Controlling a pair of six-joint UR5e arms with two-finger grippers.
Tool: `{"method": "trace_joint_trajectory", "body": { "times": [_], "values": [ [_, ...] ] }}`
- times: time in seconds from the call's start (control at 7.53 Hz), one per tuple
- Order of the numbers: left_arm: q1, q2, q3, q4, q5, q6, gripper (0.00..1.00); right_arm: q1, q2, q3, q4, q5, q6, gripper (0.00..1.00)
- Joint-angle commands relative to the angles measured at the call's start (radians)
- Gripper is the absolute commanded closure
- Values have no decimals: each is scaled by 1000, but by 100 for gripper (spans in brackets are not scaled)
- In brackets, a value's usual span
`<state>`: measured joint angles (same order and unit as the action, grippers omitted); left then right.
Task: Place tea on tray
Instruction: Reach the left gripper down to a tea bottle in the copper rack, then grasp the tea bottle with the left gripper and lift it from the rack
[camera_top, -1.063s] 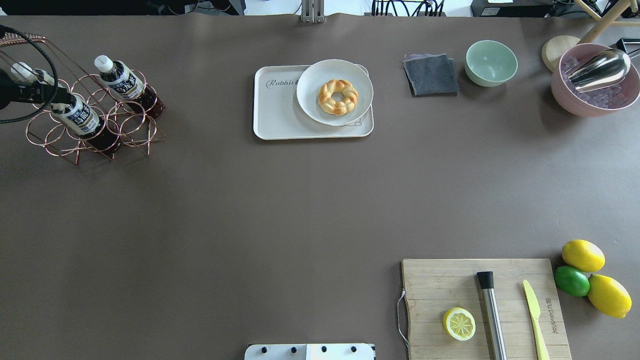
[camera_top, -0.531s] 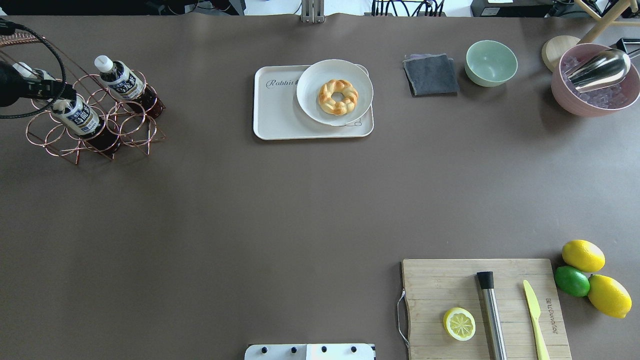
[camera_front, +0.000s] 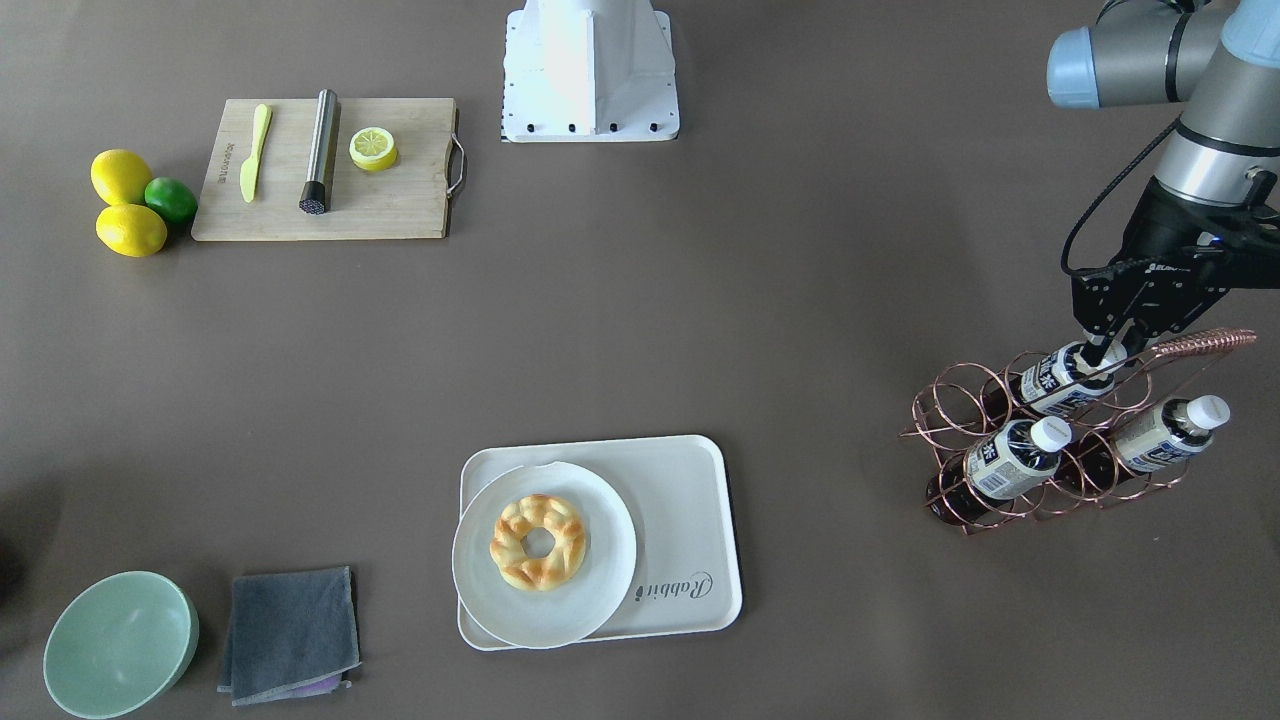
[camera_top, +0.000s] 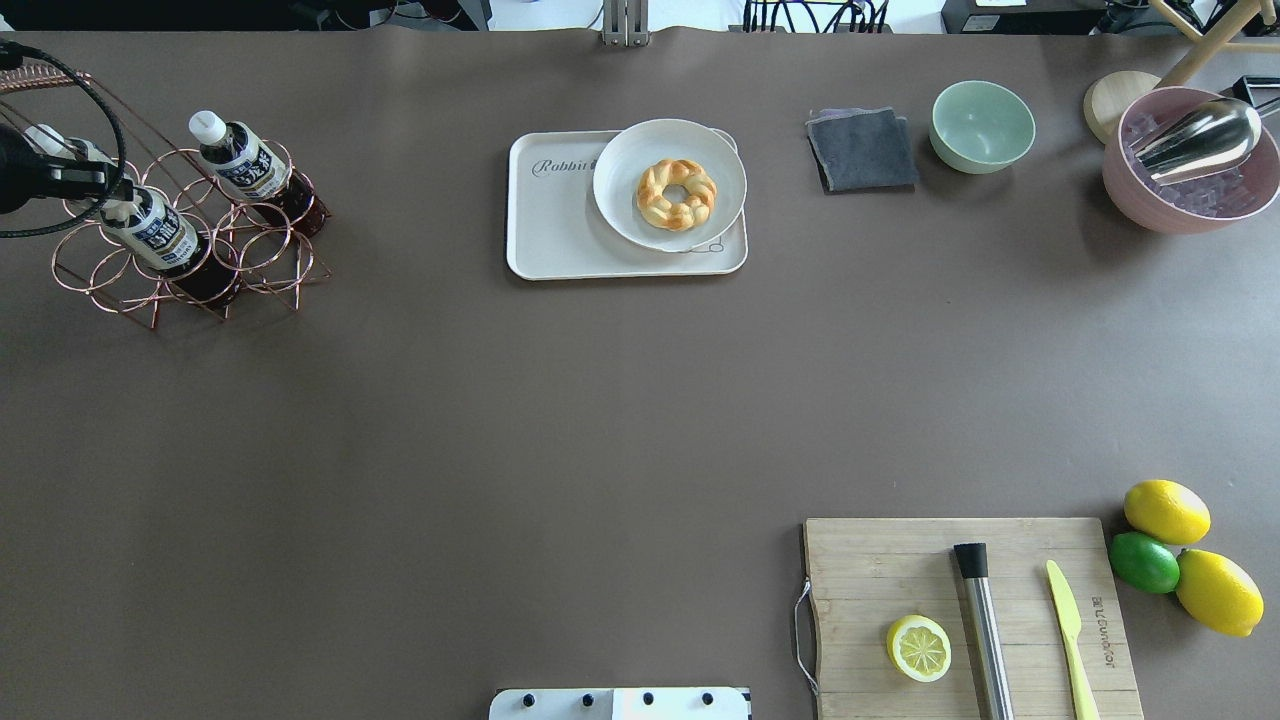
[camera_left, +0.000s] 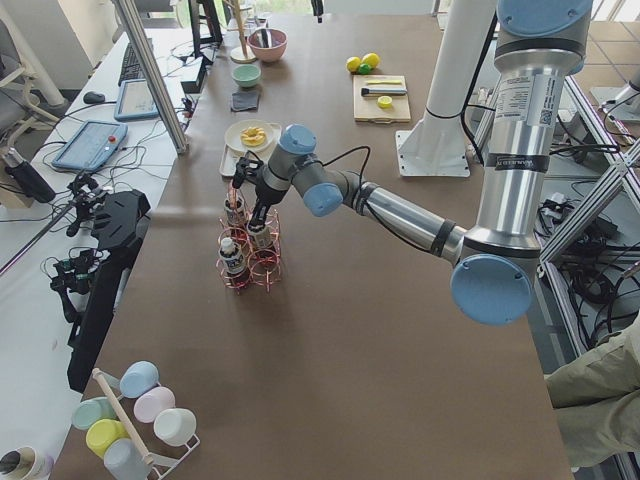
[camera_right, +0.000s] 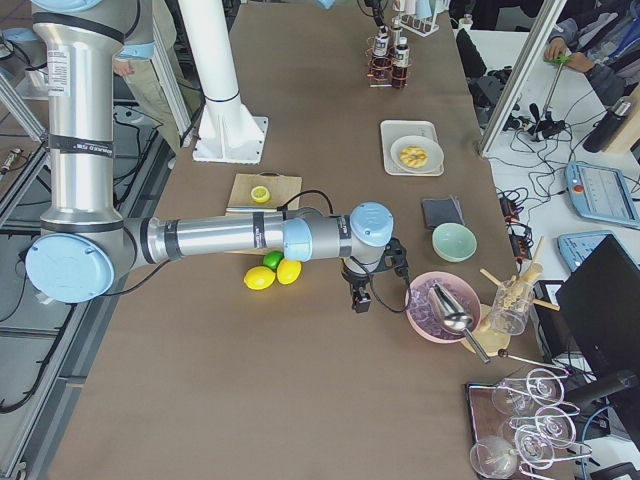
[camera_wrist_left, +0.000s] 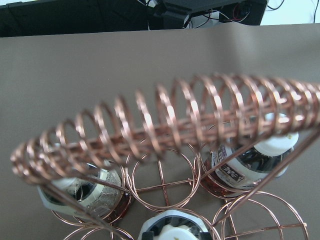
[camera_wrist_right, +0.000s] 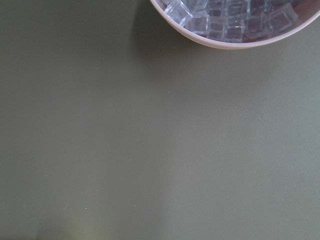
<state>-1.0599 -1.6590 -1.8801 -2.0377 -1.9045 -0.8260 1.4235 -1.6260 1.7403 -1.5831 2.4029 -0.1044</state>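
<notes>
Three tea bottles lie in the rack; left gripper at one.

The table has a matt brown top, the rack is shiny copper-coloured wire, and the bottles in it are clear plastic with white plastic caps and printed labels. The tray is smooth white plastic with a dull sheen, the plate smooth and white, the cloth soft grey fabric and the green bowl satiny. The board is pale wood with visible grain, the rod brushed metal, the knife yellow-green plastic, and the scoop mirror-bright metal over clear glossy ice cubes.
</notes>
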Motion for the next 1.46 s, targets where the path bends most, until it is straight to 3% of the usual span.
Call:
{"method": "trace_joint_trajectory", "body": {
  "times": [0.0,0.4,0.66,1.06,1.33],
  "values": [
    [-14,22,-71,22,-23,2,100,0,0,1,0,1,0,0],
    [-167,41,-160,69,-139,83,100,0,0,-2,0,4,0,0],
    [-196,38,-299,268,-145,143,100,0,-3,-31,56,8,2,0],
    [-184,18,-471,468,-183,123,100,-3,0,-58,109,10,5,0],
    [-42,-133,-467,543,-171,-34,100,-5,2,-51,109,10,11,0]
  ]
}}
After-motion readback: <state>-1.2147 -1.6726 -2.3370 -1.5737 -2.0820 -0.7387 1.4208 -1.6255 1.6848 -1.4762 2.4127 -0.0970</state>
